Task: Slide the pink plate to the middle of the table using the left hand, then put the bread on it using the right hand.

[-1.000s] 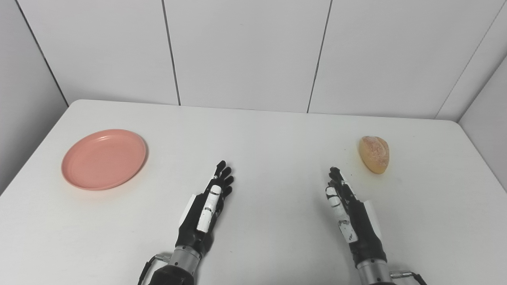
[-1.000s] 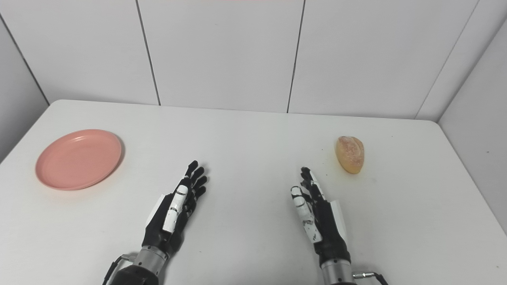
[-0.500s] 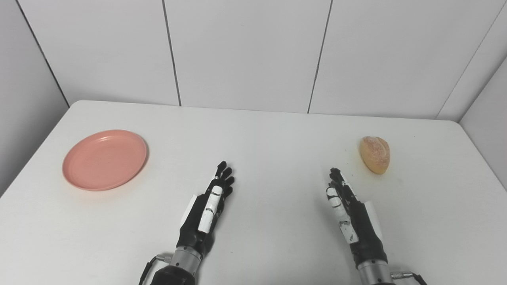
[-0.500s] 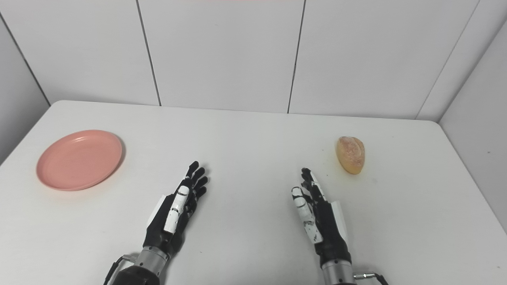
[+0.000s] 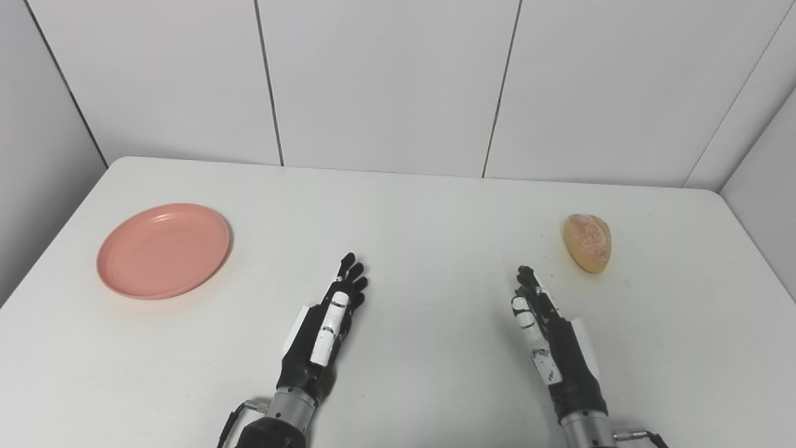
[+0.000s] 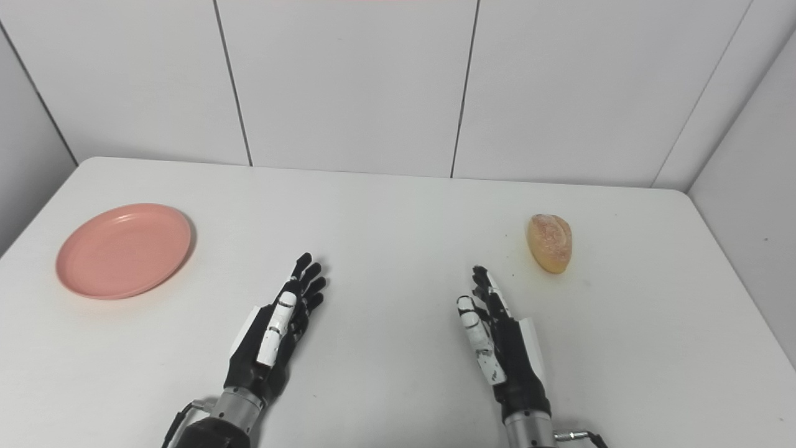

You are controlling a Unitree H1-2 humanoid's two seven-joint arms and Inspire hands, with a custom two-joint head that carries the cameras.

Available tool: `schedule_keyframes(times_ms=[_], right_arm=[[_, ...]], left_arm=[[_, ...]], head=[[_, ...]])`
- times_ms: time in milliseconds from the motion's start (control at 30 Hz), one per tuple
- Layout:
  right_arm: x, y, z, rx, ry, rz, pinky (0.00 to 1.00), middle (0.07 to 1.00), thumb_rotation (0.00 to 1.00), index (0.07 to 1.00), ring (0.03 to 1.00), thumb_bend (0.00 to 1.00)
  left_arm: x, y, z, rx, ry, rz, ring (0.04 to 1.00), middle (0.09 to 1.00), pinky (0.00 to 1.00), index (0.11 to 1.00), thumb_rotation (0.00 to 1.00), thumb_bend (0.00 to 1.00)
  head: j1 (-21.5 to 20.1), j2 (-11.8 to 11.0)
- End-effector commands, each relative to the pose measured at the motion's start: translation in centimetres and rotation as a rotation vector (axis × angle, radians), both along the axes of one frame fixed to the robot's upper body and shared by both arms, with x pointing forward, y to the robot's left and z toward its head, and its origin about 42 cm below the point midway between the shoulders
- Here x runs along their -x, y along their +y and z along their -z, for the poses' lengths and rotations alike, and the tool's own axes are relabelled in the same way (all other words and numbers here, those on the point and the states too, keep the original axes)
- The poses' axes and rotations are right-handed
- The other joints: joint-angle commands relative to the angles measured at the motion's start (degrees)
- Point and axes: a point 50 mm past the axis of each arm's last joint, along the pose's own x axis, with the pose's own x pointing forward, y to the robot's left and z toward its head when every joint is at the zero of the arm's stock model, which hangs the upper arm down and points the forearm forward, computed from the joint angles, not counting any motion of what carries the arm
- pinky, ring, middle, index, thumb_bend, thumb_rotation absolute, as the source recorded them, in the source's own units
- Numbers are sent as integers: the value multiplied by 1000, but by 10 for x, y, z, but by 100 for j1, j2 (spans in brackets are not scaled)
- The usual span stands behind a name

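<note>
Right hand (image 5: 553, 339) drew back slightly; both hands' fingers spread, empty, over white table (image 5: 423, 211).

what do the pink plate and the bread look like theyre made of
Plate: probably plastic or melamine, given its even matte pink color, soft sheen and thin raised rim.
Bread: a golden-brown crust with a pale dusted top; whether it is real bread or a foam or plastic replica cannot be told.

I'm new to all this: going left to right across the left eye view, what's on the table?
pink plate → left hand → right hand → bread.
</note>
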Motion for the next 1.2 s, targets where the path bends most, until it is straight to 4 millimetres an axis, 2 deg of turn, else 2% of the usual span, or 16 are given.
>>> schedule_keyframes(times_ms=[0, 367, 800, 867, 1167], right_arm=[[0, -2, -12, 0, -91, -5, 865, 938, 1000, 932, 929, 334], [2, -16, -8, -9, -99, -18, 880, 948, 1000, 939, 933, 326], [0, -41, 4, -39, -117, -43, 937, 967, 1000, 959, 958, 317], [-1, -43, 5, -52, -115, -49, 963, 983, 1000, 974, 972, 280], [-2, -46, 9, -96, -95, -63, 1000, 1000, 1000, 999, 999, 211]], left_arm=[[1, -9, 0, 10, -14, 9, 986, 1000, 1000, 992, 1000, 384], [3, -24, 7, 18, -3, 9, 985, 1000, 998, 993, 1000, 382], [1, -52, 21, -47, 7, -9, 964, 979, 947, 969, 1000, 415], [0, -57, 23, -50, 16, -13, 965, 978, 947, 965, 1000, 401], [-2, -67, 26, -69, 11, -20, 965, 977, 933, 966, 1000, 384]], head=[[107, -28], [744, -256], [1822, -789], [1960, -849], [2150, -942]])
